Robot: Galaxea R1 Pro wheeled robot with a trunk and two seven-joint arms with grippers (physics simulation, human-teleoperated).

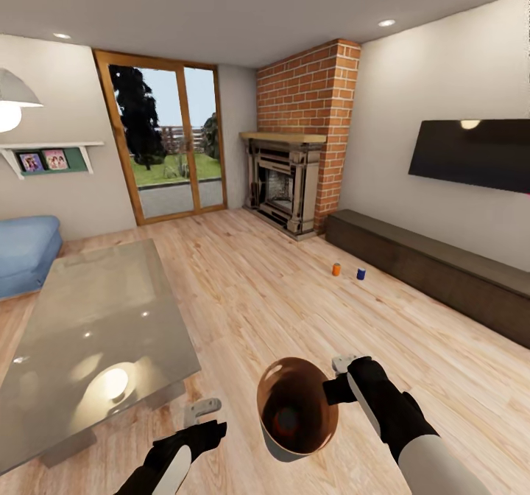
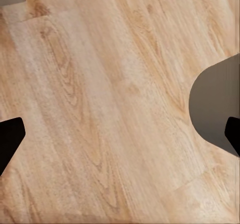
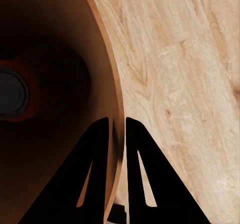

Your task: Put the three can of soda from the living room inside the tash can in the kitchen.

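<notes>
The light wood floor (image 1: 243, 289) carries an orange soda can (image 1: 336, 269) and a blue soda can (image 1: 361, 274), just apart. Both stand upright near the long dark-wood cabinet (image 1: 434, 267).

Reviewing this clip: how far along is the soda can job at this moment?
One can already sits at the bottom of the trash can, its grey top ringed in orange. In hand: the right gripper pinches the bin's rim, one finger inside, one outside; the left gripper is open and empty. Left: an orange can and a blue can stand on the living room floor near the low cabinet.
</notes>
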